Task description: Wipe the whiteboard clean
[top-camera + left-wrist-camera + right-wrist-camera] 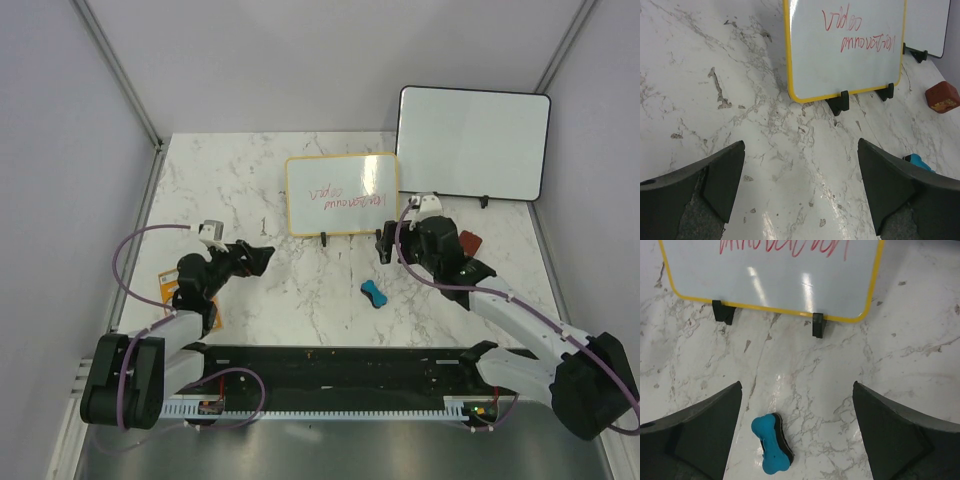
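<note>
The whiteboard point(342, 194) has a yellow frame and black feet. It stands upright at the table's middle back with red handwriting on it, and shows in the left wrist view point(845, 50) and the right wrist view point(770, 275). A blue bone-shaped eraser point(374, 293) lies on the marble in front of it. In the right wrist view the eraser point(772, 444) lies by the left finger. My left gripper point(262, 256) is open and empty point(801, 150), left of the board. My right gripper point(432, 258) is open and empty point(796, 390), above and right of the eraser.
A larger black-framed whiteboard point(473, 143) leans at the back right. A red-brown block point(468, 243) lies behind my right arm and shows in the left wrist view point(942, 96). An orange card point(165, 288) lies by the left arm. A black rail point(330, 360) runs along the near edge.
</note>
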Action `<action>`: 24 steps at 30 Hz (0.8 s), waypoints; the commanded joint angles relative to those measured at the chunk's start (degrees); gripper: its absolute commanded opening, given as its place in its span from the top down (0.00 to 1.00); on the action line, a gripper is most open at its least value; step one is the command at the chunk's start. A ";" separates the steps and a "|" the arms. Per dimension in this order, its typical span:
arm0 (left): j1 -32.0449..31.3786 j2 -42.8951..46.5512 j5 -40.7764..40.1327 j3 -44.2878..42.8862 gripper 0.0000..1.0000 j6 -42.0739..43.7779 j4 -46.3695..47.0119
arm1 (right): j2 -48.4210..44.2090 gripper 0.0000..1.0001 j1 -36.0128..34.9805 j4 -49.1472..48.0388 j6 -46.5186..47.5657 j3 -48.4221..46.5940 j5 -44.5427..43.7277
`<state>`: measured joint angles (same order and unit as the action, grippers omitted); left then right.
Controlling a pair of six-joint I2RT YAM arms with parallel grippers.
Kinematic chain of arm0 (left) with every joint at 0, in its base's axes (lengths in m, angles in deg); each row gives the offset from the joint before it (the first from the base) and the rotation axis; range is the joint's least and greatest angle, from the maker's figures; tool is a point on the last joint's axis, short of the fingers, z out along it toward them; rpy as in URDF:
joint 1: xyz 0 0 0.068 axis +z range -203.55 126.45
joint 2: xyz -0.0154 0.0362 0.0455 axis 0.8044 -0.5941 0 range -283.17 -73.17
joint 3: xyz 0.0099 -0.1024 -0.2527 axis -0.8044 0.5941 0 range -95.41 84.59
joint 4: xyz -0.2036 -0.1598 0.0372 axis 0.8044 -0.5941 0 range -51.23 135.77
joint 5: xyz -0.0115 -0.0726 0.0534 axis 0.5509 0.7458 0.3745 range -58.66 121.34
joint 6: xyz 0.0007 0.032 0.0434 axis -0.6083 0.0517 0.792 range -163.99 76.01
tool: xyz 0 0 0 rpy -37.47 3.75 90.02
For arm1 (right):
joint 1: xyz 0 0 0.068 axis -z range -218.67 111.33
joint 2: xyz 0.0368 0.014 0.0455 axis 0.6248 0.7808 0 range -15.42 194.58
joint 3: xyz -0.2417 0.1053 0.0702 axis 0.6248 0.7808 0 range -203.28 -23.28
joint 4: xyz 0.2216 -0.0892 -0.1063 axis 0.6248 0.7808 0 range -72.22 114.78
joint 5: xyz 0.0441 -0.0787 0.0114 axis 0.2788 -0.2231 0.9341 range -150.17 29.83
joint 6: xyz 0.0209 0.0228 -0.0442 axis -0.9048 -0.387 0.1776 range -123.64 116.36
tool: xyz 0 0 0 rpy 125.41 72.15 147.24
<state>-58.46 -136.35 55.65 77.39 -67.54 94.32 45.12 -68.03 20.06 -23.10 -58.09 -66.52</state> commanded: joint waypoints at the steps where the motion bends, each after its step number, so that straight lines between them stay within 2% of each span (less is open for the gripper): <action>1: -0.01 -1.42 1.96 -1.76 0.00 -1.15 1.45 | 5.10 0.03 -4.03 10.97 3.38 -7.11 -0.42; 5: -0.02 -2.65 2.84 -2.29 0.00 -0.80 1.37 | 8.55 0.10 -8.67 16.69 2.85 -10.19 -0.42; 11: -0.01 -3.70 3.72 -3.08 0.00 -0.53 1.02 | 12.50 0.12 -15.36 20.21 -0.40 -9.67 -2.44; 16: -0.01 -4.23 3.02 -3.79 0.01 -0.62 -0.04 | 15.13 0.16 -17.13 20.92 -2.42 -8.18 -4.54; 18: -0.01 -4.06 2.84 -3.78 0.01 -0.62 -0.21 | 15.93 0.27 -17.22 20.31 -2.33 -7.65 -4.55; 24: -0.01 -3.97 2.93 -3.70 0.00 -0.44 -0.22 | 18.04 0.27 -17.22 18.29 -2.68 -6.50 -5.60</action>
<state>-58.46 -140.33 57.55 75.16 -67.54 93.78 61.77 -84.97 39.56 -24.87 -65.39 -70.13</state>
